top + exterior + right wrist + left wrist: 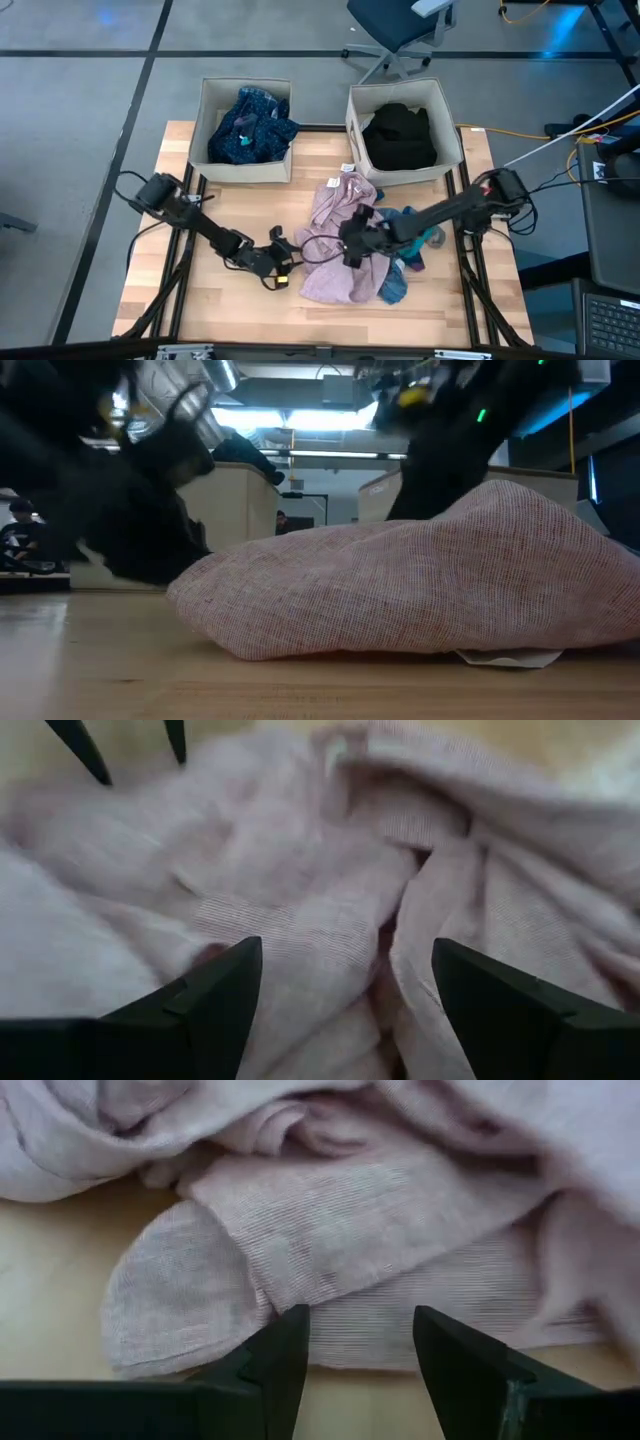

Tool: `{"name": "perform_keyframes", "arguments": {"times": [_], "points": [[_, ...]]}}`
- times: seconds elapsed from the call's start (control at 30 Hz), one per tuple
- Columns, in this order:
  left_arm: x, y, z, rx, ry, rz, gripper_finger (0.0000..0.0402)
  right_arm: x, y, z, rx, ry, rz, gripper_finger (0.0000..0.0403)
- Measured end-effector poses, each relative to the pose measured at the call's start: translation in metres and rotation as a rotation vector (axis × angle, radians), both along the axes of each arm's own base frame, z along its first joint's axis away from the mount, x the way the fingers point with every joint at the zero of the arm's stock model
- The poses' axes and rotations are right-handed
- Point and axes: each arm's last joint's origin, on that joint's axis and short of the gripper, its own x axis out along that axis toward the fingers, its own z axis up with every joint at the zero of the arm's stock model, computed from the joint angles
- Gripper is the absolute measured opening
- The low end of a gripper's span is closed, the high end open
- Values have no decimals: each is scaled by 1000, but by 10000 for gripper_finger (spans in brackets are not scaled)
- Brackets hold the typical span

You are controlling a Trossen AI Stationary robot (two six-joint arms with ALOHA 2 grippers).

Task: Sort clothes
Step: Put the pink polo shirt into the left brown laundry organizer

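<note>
2 bins at table (200, 310) 12 o'clock: left bin (212, 130) has 1 navy piece (250, 125), right bin (452, 135) 1 black (400, 138). Pink garment (335, 245) at centre, teal bits (395, 285) at its 4. Left pincer (360, 1350) gapes at its 9 o'clock hem, right pincer (345, 995) gapes over it; both empty.

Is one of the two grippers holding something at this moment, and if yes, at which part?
Nothing is held. The left gripper and the right gripper are both open at the pink garment.

The pink garment (430, 575) hides the right bin's base in the low view.
</note>
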Motion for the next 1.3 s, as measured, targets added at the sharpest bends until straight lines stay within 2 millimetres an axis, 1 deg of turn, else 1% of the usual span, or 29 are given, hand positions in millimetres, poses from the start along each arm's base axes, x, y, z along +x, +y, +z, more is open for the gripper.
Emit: {"name": "perform_keyframes", "arguments": {"times": [0.07,0.13,0.3,0.4,0.47,0.6,0.7,0.8,0.83,1.0,1.2,1.3], "points": [[6,5,-6,18,9,15,172,6,-9,-16,-9,40,-26,293],[10,10,-10,34,13,28,172,14,-15,-31,20,50,-33,293],[15,25,-15,26,15,103,172,28,-22,-62,92,67,-40,291],[16,29,-15,1,15,138,172,33,-22,-77,89,56,-64,272],[17,30,-14,3,12,138,172,36,-20,-83,82,37,-63,248],[18,30,-13,17,-5,114,172,42,-19,-87,94,-24,-47,177],[18,27,-12,18,-13,97,172,44,-18,-87,96,-40,-25,108],[14,19,-8,-16,-12,73,172,44,-19,-87,77,-41,-23,35],[12,16,-5,-20,-7,59,172,44,-19,-87,68,-41,-23,28],[-6,0,22,-50,25,18,172,44,-19,-87,46,-47,-34,34],[-46,-9,51,-114,140,47,172,46,-19,-84,11,-76,-2,31],[-65,-13,58,-140,188,80,172,50,-18,-73,-8,-103,30,31]]}}
